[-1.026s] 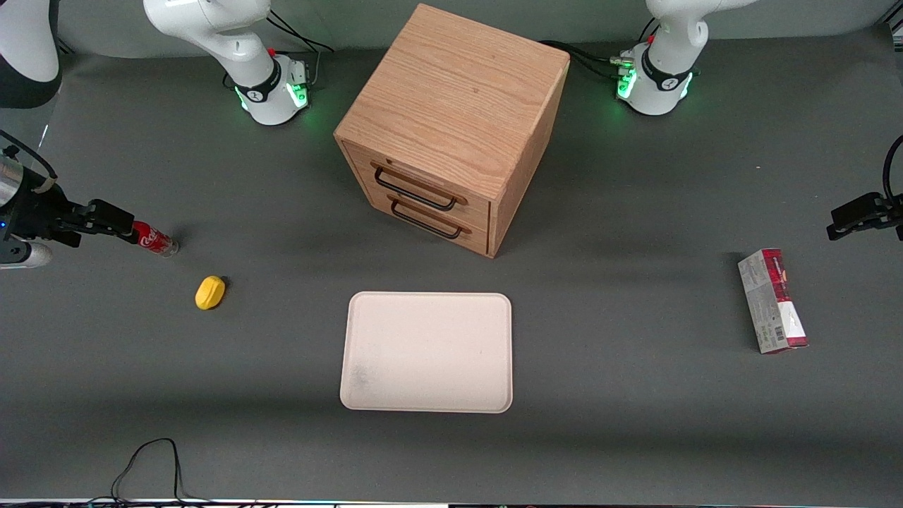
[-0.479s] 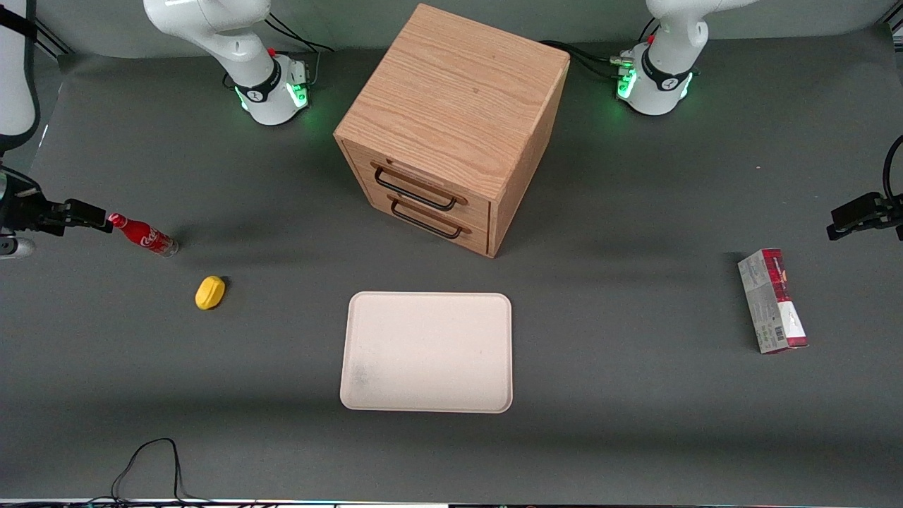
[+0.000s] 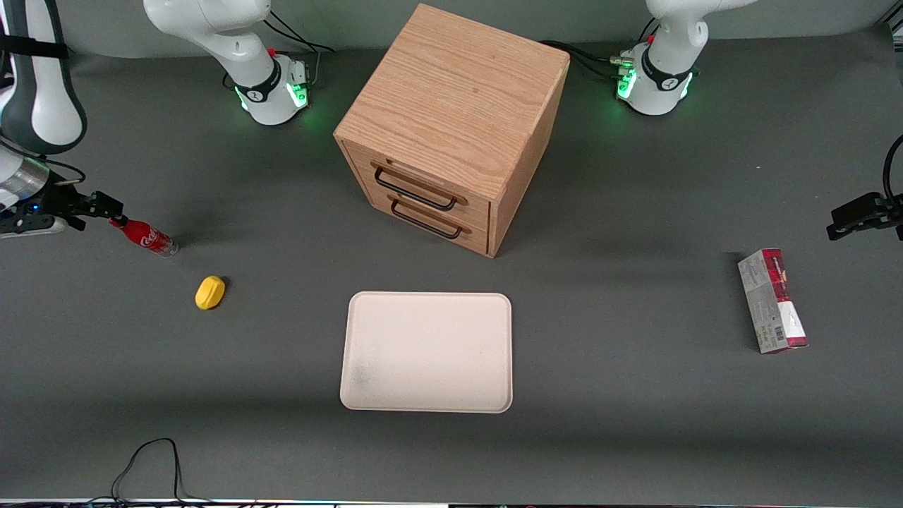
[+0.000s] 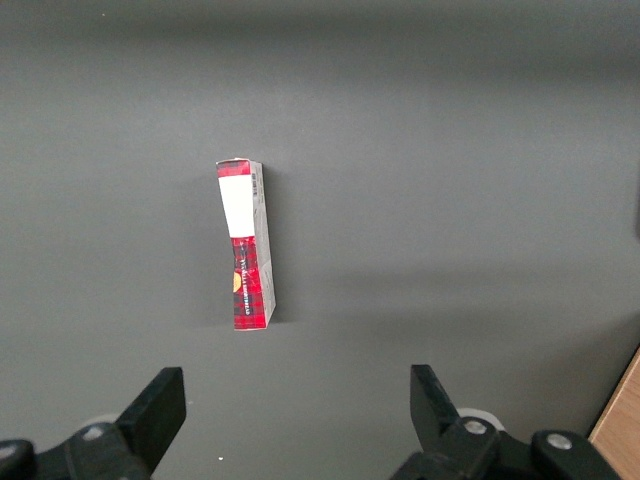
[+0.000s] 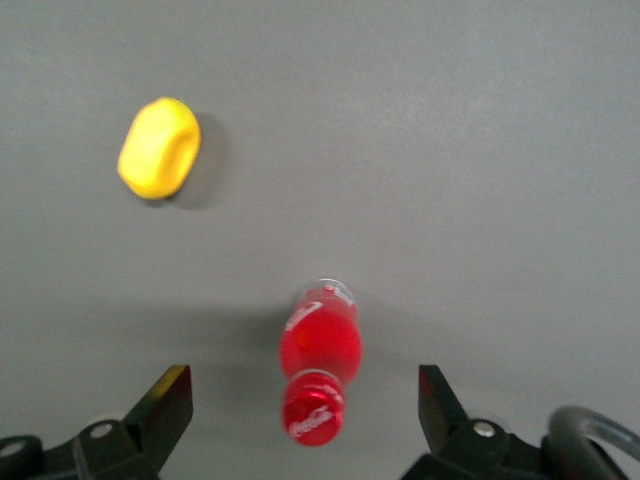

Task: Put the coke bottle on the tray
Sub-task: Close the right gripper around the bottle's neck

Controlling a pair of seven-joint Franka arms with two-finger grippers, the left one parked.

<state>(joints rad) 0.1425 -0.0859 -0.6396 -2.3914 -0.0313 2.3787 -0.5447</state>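
Observation:
The coke bottle (image 3: 146, 237) stands upright on the dark mat toward the working arm's end of the table, with a red label, red cap and clear base. In the right wrist view I look down on the coke bottle (image 5: 320, 360), whose cap sits between the two spread fingers. My gripper (image 3: 111, 208) hovers open just above the cap, and in the wrist view the gripper (image 5: 303, 392) touches nothing. The cream-white tray (image 3: 427, 297) lies flat and bare in the middle of the table, in front of the drawers and nearer the front camera than the bottle.
A yellow lemon-like object (image 3: 210, 292) (image 5: 160, 148) lies beside the bottle, slightly nearer the front camera. A wooden two-drawer cabinet (image 3: 451, 127) stands mid-table. A red-and-grey carton (image 3: 772, 300) (image 4: 248, 245) lies toward the parked arm's end.
The gripper came down and moved across to hang just over the cap. The bottle stayed in place.

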